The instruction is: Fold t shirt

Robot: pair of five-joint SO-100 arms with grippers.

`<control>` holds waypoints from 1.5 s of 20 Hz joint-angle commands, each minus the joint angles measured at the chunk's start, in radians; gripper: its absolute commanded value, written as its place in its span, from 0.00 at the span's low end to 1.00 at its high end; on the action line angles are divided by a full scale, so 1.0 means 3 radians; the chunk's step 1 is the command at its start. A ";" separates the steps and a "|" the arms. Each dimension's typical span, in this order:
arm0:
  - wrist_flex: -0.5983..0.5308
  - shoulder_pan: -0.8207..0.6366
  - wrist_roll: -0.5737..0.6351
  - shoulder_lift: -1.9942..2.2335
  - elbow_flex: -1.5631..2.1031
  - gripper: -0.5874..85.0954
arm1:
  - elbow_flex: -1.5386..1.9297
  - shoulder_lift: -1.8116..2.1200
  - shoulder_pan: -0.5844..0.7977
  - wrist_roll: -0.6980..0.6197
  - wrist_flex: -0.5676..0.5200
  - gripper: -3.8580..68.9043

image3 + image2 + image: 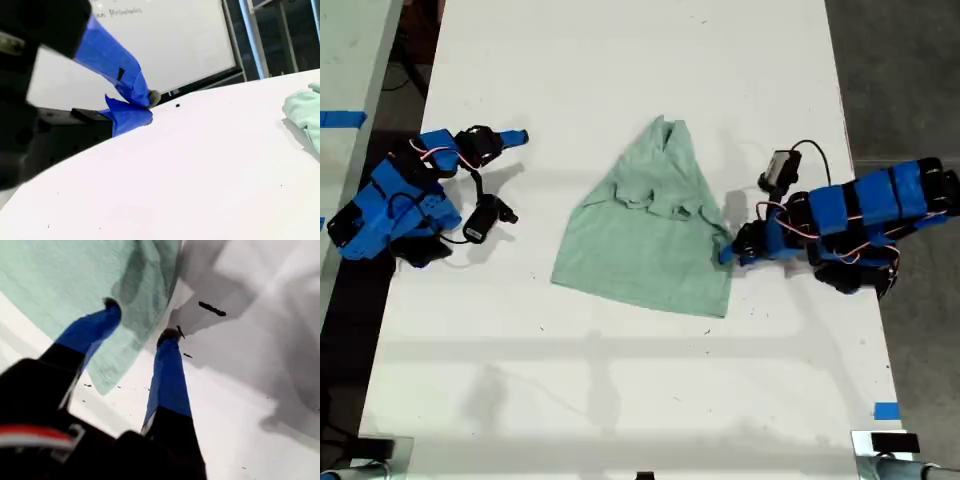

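- Between first gripper jaws, spread apart: t shirt edge; risk, pinching one layer only.
- Second gripper: closed, empty, well apart.

Exterior view looking straight down from high above the white table, first wrist view close over the pale mint-green cloth t-shirt, second wrist view low across the tabletop, both wrist views sharing that shirt with the overhead.

The first gripper stands with jaws apart at the edge of the pale green t-shirt, one finger over cloth, the other over the white table.
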 commanded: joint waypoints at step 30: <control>0.0005 0.0041 -0.0031 0.0026 0.0123 0.00 | -0.5246 -0.3641 -0.0015 -0.1135 0.1110 0.21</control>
